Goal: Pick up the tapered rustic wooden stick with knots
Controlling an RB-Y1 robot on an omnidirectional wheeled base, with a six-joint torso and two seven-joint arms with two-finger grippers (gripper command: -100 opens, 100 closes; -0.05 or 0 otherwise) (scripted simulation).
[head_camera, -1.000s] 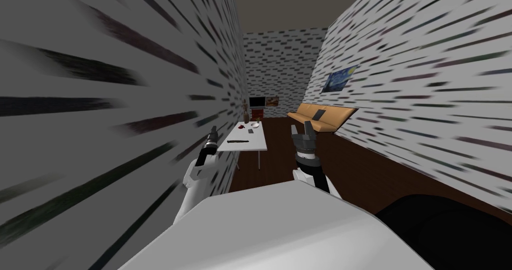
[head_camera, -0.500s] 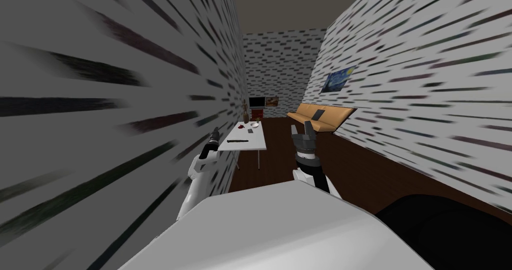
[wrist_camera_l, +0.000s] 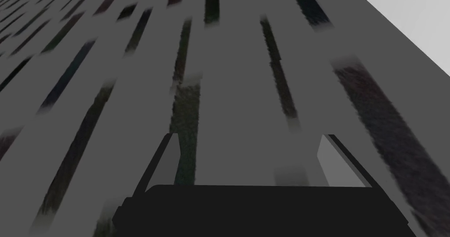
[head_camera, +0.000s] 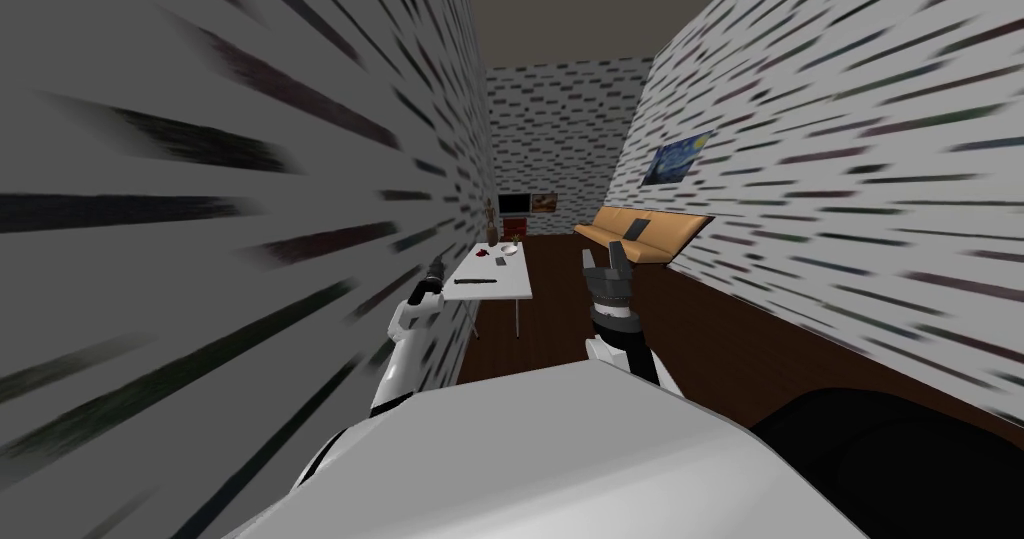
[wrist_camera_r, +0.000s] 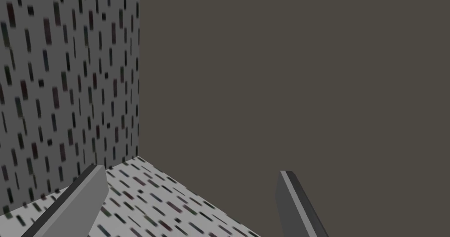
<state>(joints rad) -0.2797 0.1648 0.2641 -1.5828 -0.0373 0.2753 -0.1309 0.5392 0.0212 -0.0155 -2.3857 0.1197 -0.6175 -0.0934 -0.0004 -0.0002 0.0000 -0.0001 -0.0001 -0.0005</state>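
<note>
Lying near left pincer (head_camera: 437,267) — stick (head_camera: 476,281) on table (head_camera: 516,283)

The things on the far bench (head_camera: 510,281) are too small for us to name, also the long dark one (head_camera: 475,281). The bottom edge cuts off the fingers (wrist_camera_r: 74,203) of our right hand (head_camera: 602,253).

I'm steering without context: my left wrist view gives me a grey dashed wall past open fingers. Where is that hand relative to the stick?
Observer: In the head view your left hand is raised close to the left wall, near the white table's near left corner.
Operator: And the stick?
Observer: A dark slim stick lies flat on the table's near half, to the right of that hand.
Operator: Is the right arm in the way?
Observer: No; the right hand is raised, open, off the table's right side.
</note>
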